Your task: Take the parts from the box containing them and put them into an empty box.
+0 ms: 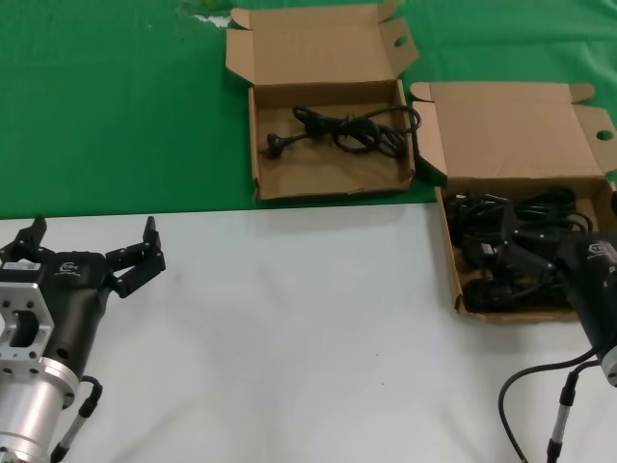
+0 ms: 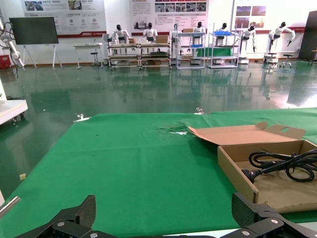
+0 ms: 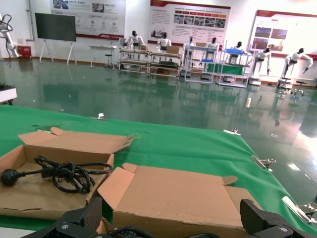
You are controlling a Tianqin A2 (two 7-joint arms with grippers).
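The wider cardboard box [image 1: 511,130] stands at the right, lid flap open, holding a pile of black power cords [image 1: 511,227]. My right gripper [image 1: 525,265] is open and sits low over this pile; in the right wrist view [image 3: 172,218] its fingers are spread wide, with cords [image 3: 129,232] just below and the box's flap [image 3: 183,191] ahead. The narrower box [image 1: 318,174] at the back centre holds one coiled cord [image 1: 337,130], which also shows in the left wrist view [image 2: 282,163] and the right wrist view [image 3: 64,173]. My left gripper [image 1: 93,233] is open and empty at the near left.
A green cloth [image 1: 116,106] covers the far half of the table, and the narrower box stands on it. The near half is white tabletop [image 1: 289,328]. The right arm's black cable [image 1: 540,386] loops over the table's near right corner.
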